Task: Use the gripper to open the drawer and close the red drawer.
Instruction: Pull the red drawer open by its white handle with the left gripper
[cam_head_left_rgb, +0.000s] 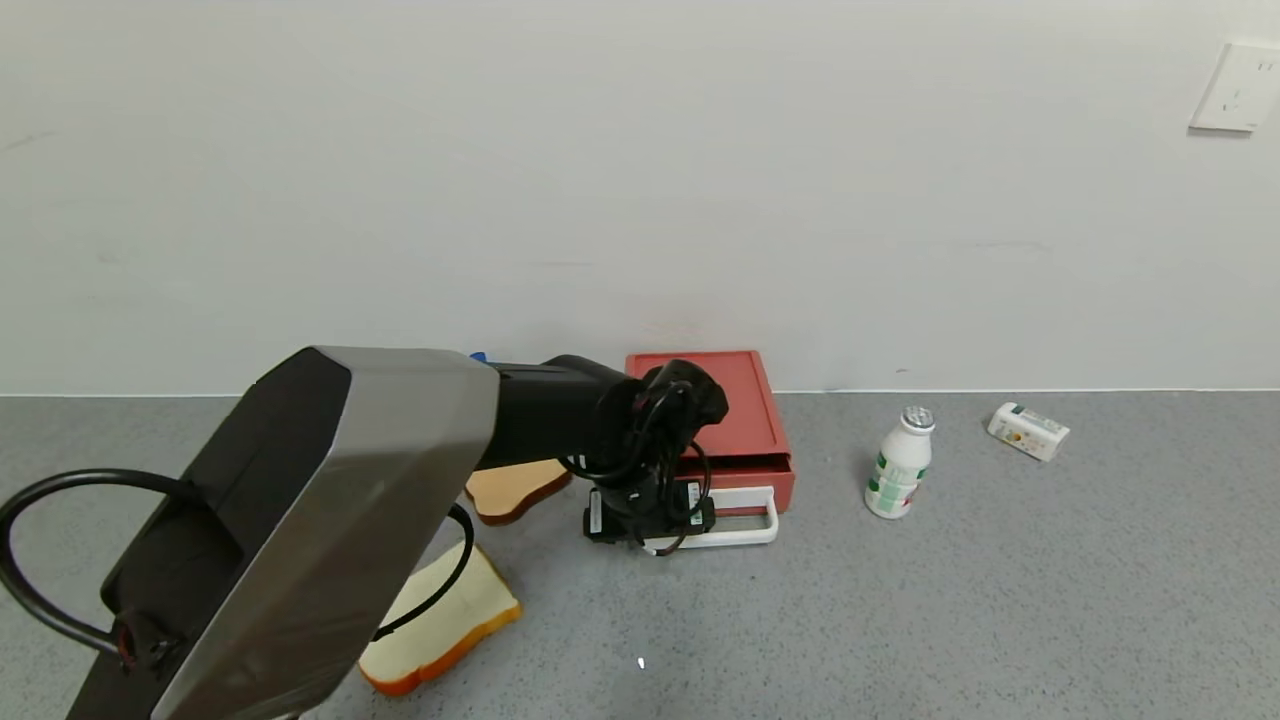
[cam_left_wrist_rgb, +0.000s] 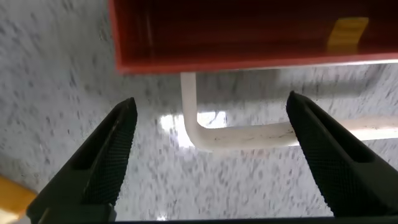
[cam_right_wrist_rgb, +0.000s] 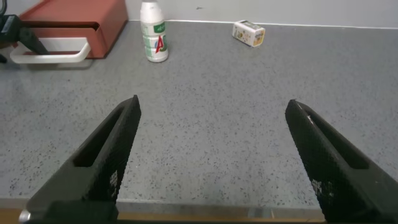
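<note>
From the head view, the left hand (cam_head_left_rgb: 650, 525) hangs over the front of the red drawer (cam_head_left_rgb: 745, 470), right at the left end of its white loop handle (cam_head_left_rgb: 735, 530). The drawer sits at the back of the grey worktop (cam_head_left_rgb: 900, 620) against the wall and looks partly open in its flat red box, the handle standing out in front. Two slices of bread (cam_head_left_rgb: 440, 630) lie to the left; a small white bottle (cam_head_left_rgb: 898, 462) and a little carton (cam_head_left_rgb: 1028, 431) stand well to the right.

In the left wrist view the hand (cam_left_wrist_rgb: 211, 162) is spread wide, its two fingers (cam_left_wrist_rgb: 109, 155) straddling the corner of the handle (cam_left_wrist_rgb: 249, 134), the right one hooked inside the loop, the red drawer front (cam_left_wrist_rgb: 249, 34) just beyond. So the opening step seems to be in hand, at the pulling stage. The next move probably calls for keeping the finger hooked in the handle and pulling further straight away from the wall.

The right wrist view shows the right hand (cam_right_wrist_rgb: 211, 162) spread too, idle over bare worktop, well apart from the drawer (cam_right_wrist_rgb: 74, 22).
</note>
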